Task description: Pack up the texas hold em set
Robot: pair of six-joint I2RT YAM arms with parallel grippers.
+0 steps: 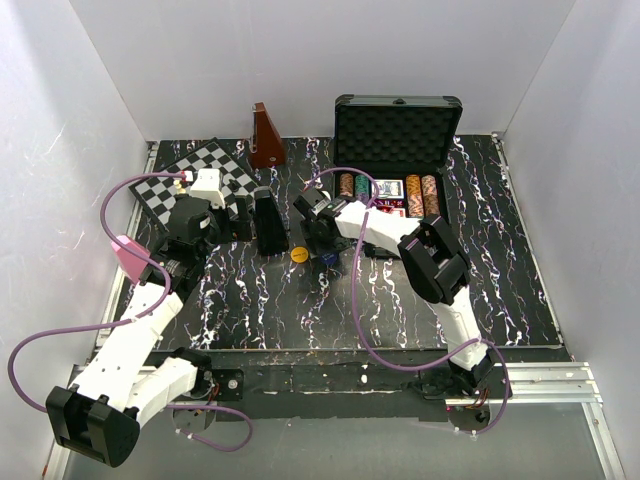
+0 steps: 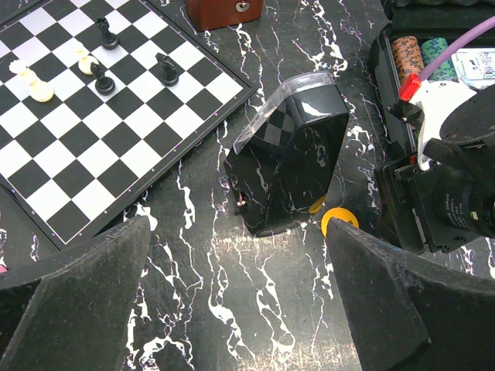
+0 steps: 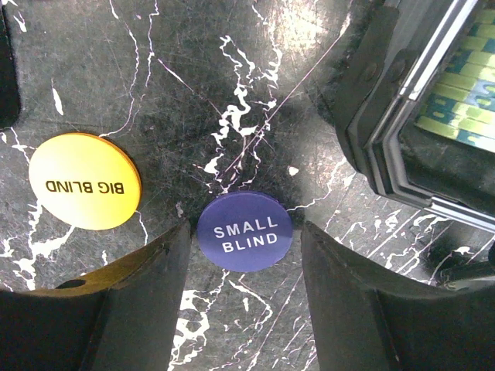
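Right gripper (image 3: 244,309) is low over the marbled table (image 3: 232,93), jaws spread, one on each side of the blue SMALL BLIND button (image 3: 244,232) at lower centre of the right wrist view. Nothing pinched yet. The left edge of the disc sits just beside one finger (image 3: 147,309). Looks lined up to close on the button and carry it to the case.

The button lies flat and face up. It's a round disc, so no long axis, and its lettering reads upright in this view. The yellow BIG BLIND button (image 3: 85,181) lies flat at left, near but apart, with its text upside down.

The black case (image 1: 397,130) is at upper right of the top view. Its long axis runs left-right, with the lid standing up at the far side and the tray facing up to receive parts. Chip rows (image 1: 420,195) and card decks (image 1: 390,188) are already in it, rows running near-far.

Left gripper (image 2: 240,309) is spread wide, holds nothing, and hovers near a glossy black wedge-shaped object (image 2: 290,162); it likely waits clear of the right arm. The chessboard (image 2: 100,131) is at upper left and the brown pyramid-shaped object (image 1: 265,140) is beyond it.
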